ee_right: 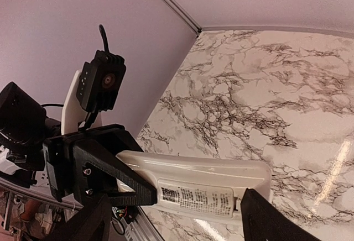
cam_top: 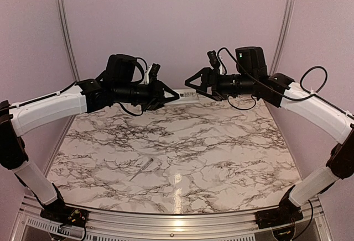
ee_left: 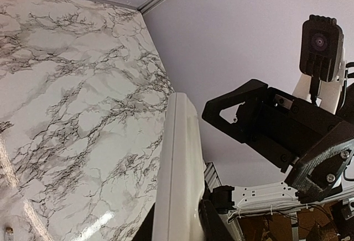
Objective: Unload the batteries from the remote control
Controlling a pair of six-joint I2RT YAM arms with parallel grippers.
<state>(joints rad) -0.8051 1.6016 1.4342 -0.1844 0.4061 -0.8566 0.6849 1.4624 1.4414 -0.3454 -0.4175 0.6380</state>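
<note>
Your arms are pretty much twins: the left arm (cam_top: 50, 108) and right arm (cam_top: 315, 108) both have chunky white link shells with black joints in between. The left end effector (cam_top: 172, 94) and right end effector (cam_top: 192, 83) are black triangular frames dotted with small silver screws (ee_left: 331, 178). There's a boxy black wrist camera (ee_left: 319, 42) on a white bracket (ee_left: 332, 92), plus thin black cables (cam_top: 312, 74) looping loose.
</note>
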